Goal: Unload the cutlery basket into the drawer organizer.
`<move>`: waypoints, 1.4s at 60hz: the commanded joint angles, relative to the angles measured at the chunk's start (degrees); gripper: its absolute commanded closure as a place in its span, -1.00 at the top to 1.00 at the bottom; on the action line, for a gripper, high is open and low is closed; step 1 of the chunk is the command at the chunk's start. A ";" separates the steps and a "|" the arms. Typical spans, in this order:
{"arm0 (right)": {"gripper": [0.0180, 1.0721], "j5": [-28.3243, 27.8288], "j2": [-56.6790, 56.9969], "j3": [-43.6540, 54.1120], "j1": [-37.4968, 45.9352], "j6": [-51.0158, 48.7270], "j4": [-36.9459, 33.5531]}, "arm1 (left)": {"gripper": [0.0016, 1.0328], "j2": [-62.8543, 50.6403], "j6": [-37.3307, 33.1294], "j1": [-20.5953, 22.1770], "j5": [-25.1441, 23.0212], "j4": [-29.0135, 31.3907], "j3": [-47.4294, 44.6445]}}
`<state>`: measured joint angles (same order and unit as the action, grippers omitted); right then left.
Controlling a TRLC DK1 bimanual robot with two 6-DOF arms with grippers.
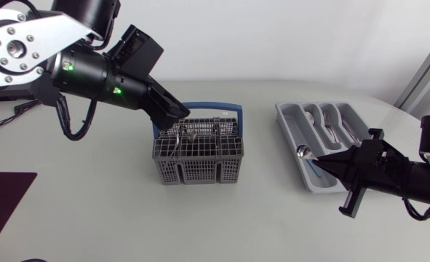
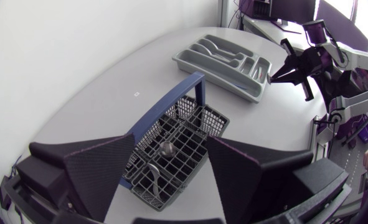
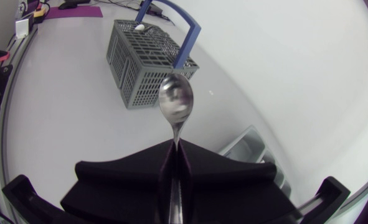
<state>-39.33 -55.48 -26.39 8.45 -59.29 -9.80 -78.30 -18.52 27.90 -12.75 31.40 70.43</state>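
From above, the left gripper [image 1: 174, 120] hangs just over the back of the cutlery basket [image 1: 198, 171], near its blue handle [image 1: 215, 107]. Some cutlery [image 1: 185, 135] stands in the basket. The right gripper [image 1: 315, 160] pinches a spoon [image 1: 303, 151] by its handle, over the front end of the drawer organizer [image 1: 284, 120]. More spoons and forks [image 1: 329, 124] lie in the organizer.

From the left wrist, the two fingers [image 2: 99, 171] stand wide apart and hold nothing. The basket [image 2: 199, 124] sits under and between them, with metal cutlery [image 2: 168, 148] poking up. The organizer [image 2: 190, 61] lies further off.

From the right wrist, the fingers [image 3: 134, 177] squeeze the spoon's handle and its round bowl [image 3: 175, 101] sticks out ahead. The basket [image 3: 143, 78] stands well ahead.
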 commanded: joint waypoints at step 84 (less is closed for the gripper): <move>-0.45 10.77 -49.37 -32.76 25.21 -59.19 -25.18 | 0.89 0.78 -7.32 -1.62 1.42 -0.55 -5.83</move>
<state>-28.64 -103.55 -60.88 33.23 -116.20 -35.53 -77.60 -24.56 25.85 -11.64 31.03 66.17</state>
